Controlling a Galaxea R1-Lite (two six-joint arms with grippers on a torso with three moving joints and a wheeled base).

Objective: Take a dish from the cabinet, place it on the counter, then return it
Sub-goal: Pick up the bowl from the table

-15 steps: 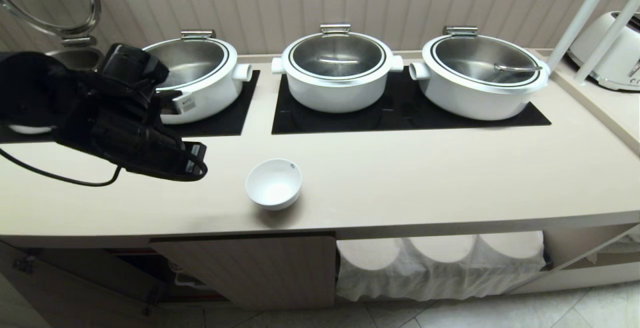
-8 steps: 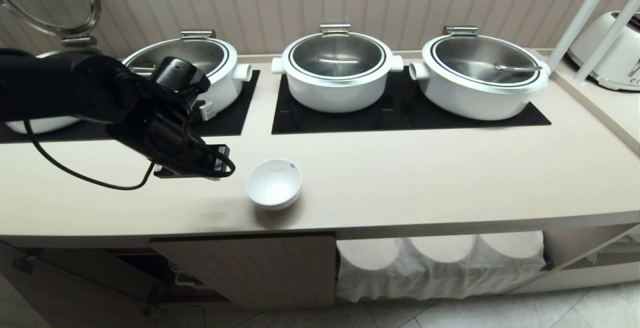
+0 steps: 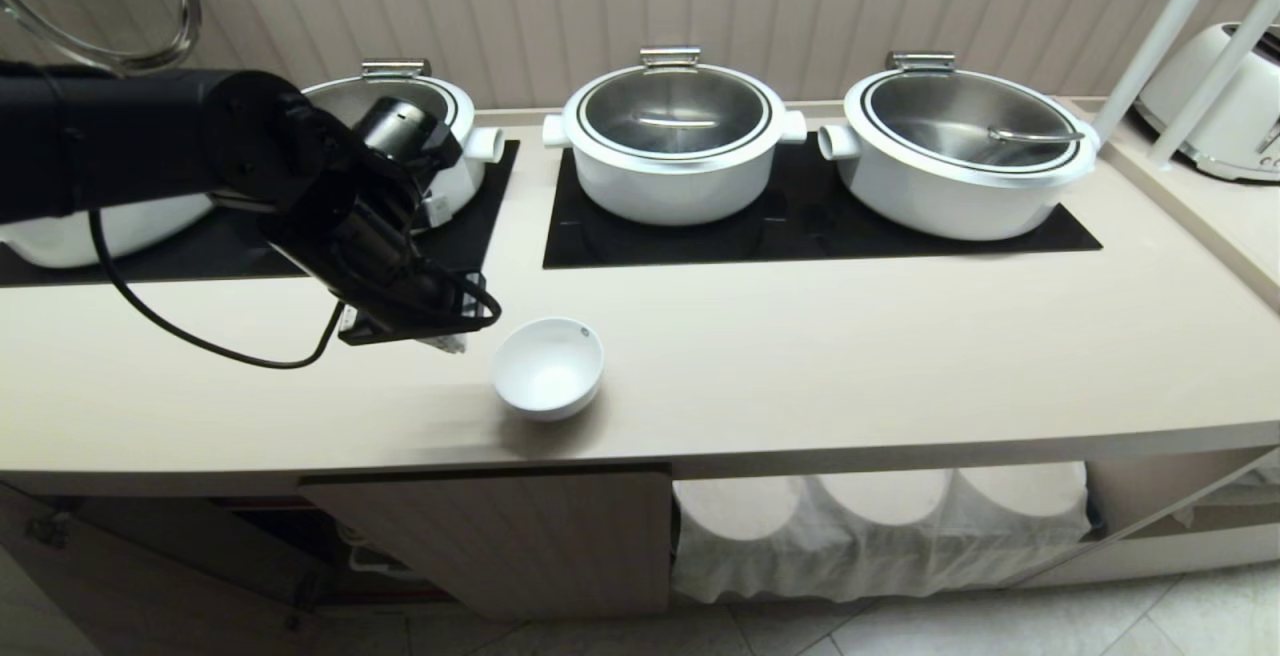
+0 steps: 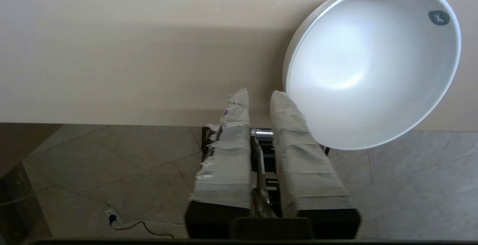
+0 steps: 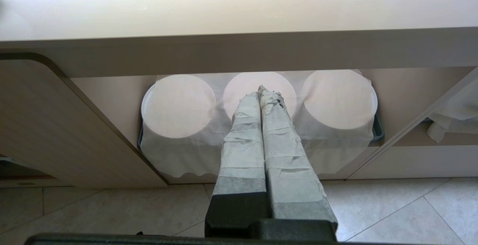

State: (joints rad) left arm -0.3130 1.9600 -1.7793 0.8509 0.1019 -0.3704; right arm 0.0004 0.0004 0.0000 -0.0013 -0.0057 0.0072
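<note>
Dish out on the counter, return leg not yet begun.

The dish (image 3: 547, 367) sits upright on the counter (image 3: 800, 356), near its front edge, so taking it out and setting it down look done; regrasping and putting it back in the cabinet (image 3: 500, 536) remain. The left gripper (image 4: 258, 101) hovers just beside the dish's rim, fingers parted by only a narrow slit and holding nothing. Beyond the claw the pots (image 3: 675, 141) stand well apart; bare counter lies around it, and the drop-off is close on the dish's near side. The right gripper (image 5: 261, 92), clenched and empty, hangs low before the cloth-covered niche (image 5: 261, 125).
</note>
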